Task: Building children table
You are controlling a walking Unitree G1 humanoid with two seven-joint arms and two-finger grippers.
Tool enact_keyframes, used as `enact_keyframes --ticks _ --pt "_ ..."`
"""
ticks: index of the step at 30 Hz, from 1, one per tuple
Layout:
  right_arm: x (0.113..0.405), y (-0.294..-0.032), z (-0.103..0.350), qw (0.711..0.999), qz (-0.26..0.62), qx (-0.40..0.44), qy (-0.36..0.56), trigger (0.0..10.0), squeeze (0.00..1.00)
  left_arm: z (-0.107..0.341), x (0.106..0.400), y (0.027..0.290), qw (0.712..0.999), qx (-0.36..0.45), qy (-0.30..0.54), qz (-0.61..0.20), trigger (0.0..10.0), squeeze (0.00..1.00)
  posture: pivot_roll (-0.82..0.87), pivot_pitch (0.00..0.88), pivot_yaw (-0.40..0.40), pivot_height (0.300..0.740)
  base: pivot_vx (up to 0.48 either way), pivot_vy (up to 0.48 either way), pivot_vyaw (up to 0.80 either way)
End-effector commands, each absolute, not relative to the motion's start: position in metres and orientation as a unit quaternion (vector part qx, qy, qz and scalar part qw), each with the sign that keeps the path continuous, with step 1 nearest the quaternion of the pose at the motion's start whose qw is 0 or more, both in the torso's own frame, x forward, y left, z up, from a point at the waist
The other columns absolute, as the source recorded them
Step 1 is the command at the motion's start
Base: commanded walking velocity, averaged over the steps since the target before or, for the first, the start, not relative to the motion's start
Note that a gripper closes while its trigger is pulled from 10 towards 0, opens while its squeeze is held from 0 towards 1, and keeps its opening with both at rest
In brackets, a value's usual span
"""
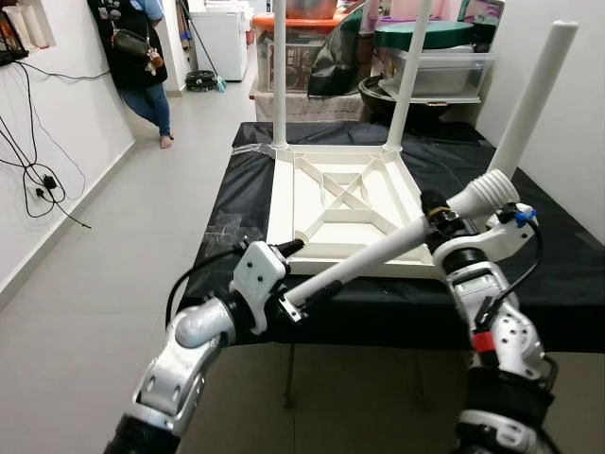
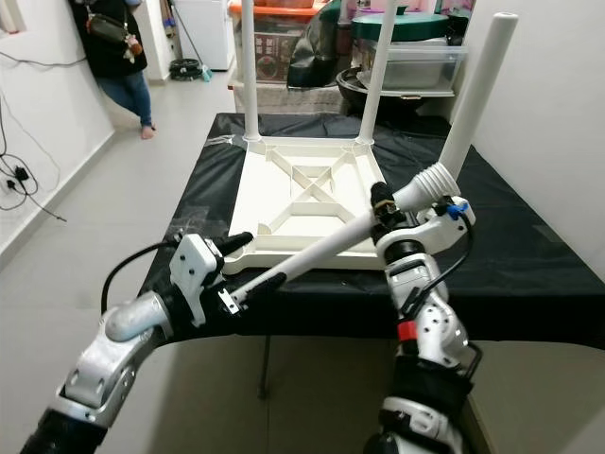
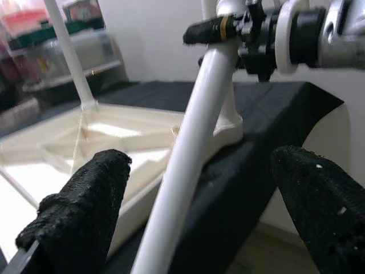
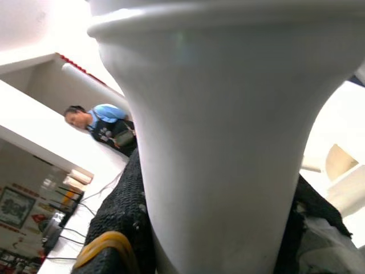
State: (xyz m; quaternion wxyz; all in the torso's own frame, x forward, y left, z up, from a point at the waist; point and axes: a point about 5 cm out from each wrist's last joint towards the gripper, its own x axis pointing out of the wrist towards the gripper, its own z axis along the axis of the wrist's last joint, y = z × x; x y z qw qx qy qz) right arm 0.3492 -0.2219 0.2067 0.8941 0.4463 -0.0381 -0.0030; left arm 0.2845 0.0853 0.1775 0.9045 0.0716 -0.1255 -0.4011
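Bench (image 1: 558, 274) draped in black cloth fills the middle of the room; on it lies the white children's tabletop (image 1: 348, 203), upside down, its ribbed underside facing up; two white legs (image 1: 279, 71) stand upright in its far corners, and a third leg (image 1: 529, 104) rises at a slant near the right front corner; a loose fourth leg (image 1: 378, 251) lies diagonally across the tabletop's near edge, running from low on the left up to its flared, ribbed end on the right; the right pincer (image 1: 444, 216) is clenched around that leg just below the flare, its black fingers (image 4: 122, 217) pressed against the white plastic on both sides; the left pincer (image 1: 307, 291) sits at the leg's lower end with its fingers (image 3: 85, 200) spread apart, the leg passing between them without touching either pad; stacked plastic bins (image 1: 435, 61) stand beyond the bench; a person (image 1: 137, 57) leans against the left wall; black cables (image 1: 38, 175) hang down that wall.
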Motion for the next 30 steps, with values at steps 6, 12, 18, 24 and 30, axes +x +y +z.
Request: enact_keyframes --ticks 6,12,18,24,30 --pt "0.353 -0.22 0.2 0.866 -0.012 0.5 -0.012 0.0 0.0 0.181 0.283 0.085 0.908 0.045 -0.121 -0.399 10.0 0.0 0.06 0.0 -0.065 0.74 0.0 0.0 0.0" --pt "0.354 -0.209 0.186 0.833 -0.048 0.551 0.019 0.0 0.0 0.186 0.281 0.08 0.906 -0.02 -0.108 -0.409 10.0 0.0 0.06 0.0 -0.06 0.74 0.0 0.0 0.0" --pt "0.355 -0.2 0.184 0.819 -0.045 0.571 0.039 0.0 0.0 0.185 0.279 0.08 0.907 -0.044 -0.097 -0.408 10.0 0.0 0.06 0.0 -0.063 0.74 0.0 0.0 0.0" --pt "0.356 -0.195 0.185 0.792 -0.066 0.605 0.039 0.0 0.0 0.187 0.282 0.08 0.907 -0.116 -0.087 -0.395 10.0 0.0 0.05 0.0 -0.063 0.74 0.0 0.0 0.0" --pt "0.358 -0.181 0.208 0.764 -0.04 0.644 0.026 0.0 0.0 0.184 0.285 0.083 0.903 -0.18 -0.059 -0.386 10.0 0.0 0.05 0.0 -0.064 0.74 0.0 0.0 0.0"
